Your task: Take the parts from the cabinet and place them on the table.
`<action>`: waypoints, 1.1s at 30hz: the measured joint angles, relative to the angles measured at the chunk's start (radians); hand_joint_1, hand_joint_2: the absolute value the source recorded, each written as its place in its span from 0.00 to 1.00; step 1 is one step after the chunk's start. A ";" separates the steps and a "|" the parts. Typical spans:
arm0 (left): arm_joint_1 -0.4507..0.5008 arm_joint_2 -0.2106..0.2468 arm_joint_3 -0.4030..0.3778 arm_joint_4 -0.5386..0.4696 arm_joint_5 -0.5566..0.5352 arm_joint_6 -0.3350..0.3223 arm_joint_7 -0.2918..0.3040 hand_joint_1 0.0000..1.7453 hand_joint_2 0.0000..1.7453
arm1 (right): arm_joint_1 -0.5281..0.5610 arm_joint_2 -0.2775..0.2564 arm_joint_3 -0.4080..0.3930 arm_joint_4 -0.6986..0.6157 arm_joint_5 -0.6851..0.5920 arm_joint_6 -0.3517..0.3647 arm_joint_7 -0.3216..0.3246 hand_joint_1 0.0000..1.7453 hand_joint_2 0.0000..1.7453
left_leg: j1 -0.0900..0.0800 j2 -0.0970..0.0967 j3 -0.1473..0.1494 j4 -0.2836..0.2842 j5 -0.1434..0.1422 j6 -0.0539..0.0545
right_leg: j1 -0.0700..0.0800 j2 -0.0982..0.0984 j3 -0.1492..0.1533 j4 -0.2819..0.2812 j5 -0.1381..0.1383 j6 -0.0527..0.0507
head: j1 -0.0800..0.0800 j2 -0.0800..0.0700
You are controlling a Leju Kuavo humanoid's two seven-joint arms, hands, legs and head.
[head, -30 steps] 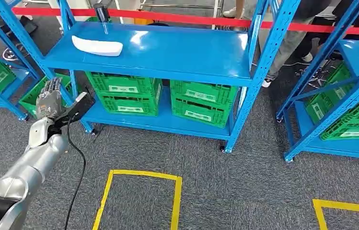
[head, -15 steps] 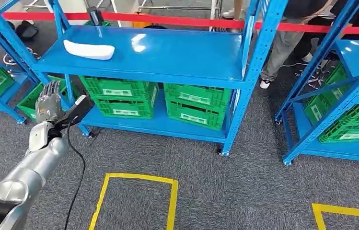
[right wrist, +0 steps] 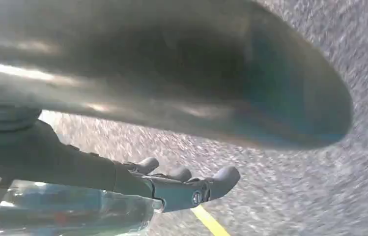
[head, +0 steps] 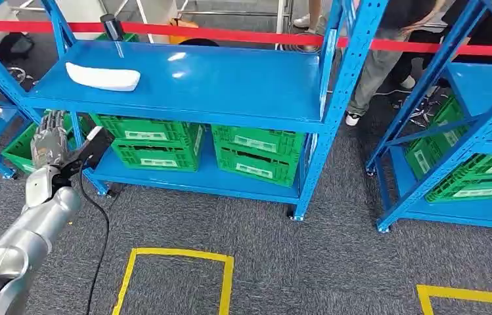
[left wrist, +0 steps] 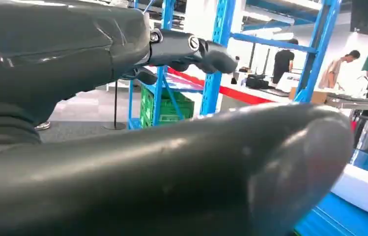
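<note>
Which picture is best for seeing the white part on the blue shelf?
The head view is best: the whole white part lies in plain sight on the blue shelf, ahead of the left robot hand. The left wrist view catches just a white edge behind the thumb. The right wrist view looks at the floor.

A: Rack finish?
B: Blue shelf (head: 230,79): painted metal, glossy, reflective. Green crates (head: 256,154): ribbed plastic.
A: Floor and part?
B: Carpet (head: 309,262): grey, rough cloth. White part (head: 103,77): smooth, matt.
</note>
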 joint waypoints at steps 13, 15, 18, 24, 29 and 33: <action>0.007 -0.012 0.003 0.009 -0.005 -0.003 0.003 0.00 0.00 | -0.003 -0.009 0.013 -0.003 -0.003 0.000 0.003 0.00 0.00 | 0.000 0.000 0.052 0.002 -0.056 -0.042 | -0.001 -0.017 -0.097 -0.019 0.053 -0.017 | 0.006 0.000; 0.008 -0.010 0.004 0.009 -0.005 -0.003 0.004 0.00 0.00 | -0.001 -0.009 0.013 -0.003 -0.003 0.000 0.003 0.00 0.00 | 0.000 -0.001 0.059 0.018 -0.057 -0.049 | -0.008 -0.016 -0.084 -0.020 0.057 -0.033 | 0.006 0.000; 0.003 -0.006 0.009 0.009 -0.005 -0.003 0.004 0.00 0.00 | -0.003 -0.010 0.014 -0.004 -0.003 0.000 0.004 0.00 0.00 | 0.010 0.008 -0.006 0.139 -0.099 -0.070 | -0.014 -0.015 -0.064 -0.024 0.049 -0.043 | 0.006 0.000; 0.013 -0.004 0.015 0.014 -0.013 -0.005 0.016 0.00 0.00 | 0.000 -0.007 0.021 -0.008 -0.018 0.000 0.013 0.00 0.00 | 0.033 0.014 -0.086 0.166 -0.050 -0.085 | -0.016 -0.010 -0.030 -0.023 0.019 -0.036 | 0.006 0.000; 0.011 0.009 0.019 0.016 -0.014 -0.005 0.023 0.00 0.00 | 0.004 -0.010 0.029 -0.017 -0.037 -0.001 0.019 0.00 0.00 | 0.018 0.012 -0.011 0.016 -0.004 -0.065 | -0.014 -0.010 -0.018 -0.027 -0.003 -0.006 | 0.006 0.000; 0.002 0.015 0.033 0.015 -0.015 -0.005 0.031 0.00 0.00 | 0.012 -0.018 0.039 -0.027 -0.052 -0.005 0.019 0.00 0.00 | 0.020 0.013 0.018 -0.012 0.000 -0.039 | -0.014 -0.015 -0.057 0.060 -0.045 -0.003 | 0.008 0.000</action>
